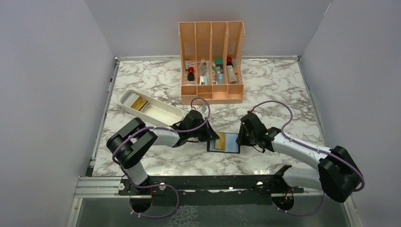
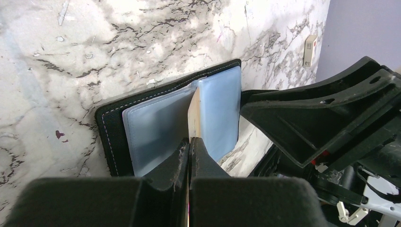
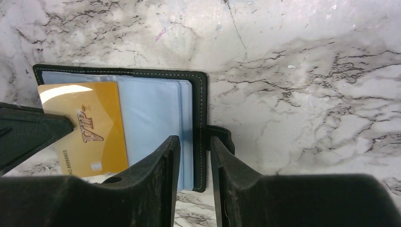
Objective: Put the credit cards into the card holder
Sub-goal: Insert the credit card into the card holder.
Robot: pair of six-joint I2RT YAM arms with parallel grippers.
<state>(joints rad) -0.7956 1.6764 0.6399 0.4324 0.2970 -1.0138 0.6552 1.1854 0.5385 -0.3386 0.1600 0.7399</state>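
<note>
The black card holder (image 1: 229, 143) lies open on the marble between my two grippers, its bluish pockets (image 3: 151, 109) facing up. My left gripper (image 1: 211, 137) is shut on a gold credit card (image 2: 194, 116), held on edge with its far end among the pockets (image 2: 156, 127). In the right wrist view that card (image 3: 90, 127) reads "VIP" and covers the holder's left side. My right gripper (image 3: 195, 146) straddles the holder's right edge beside the clasp tab (image 3: 222, 137). Its jaws stand apart with gaps on both sides of the edge.
A white oblong tray (image 1: 165, 113) at the back left holds more gold cards (image 1: 138, 103). A tall orange slotted organiser (image 1: 211, 61) with small items stands at the back centre. Grey walls enclose the table on three sides.
</note>
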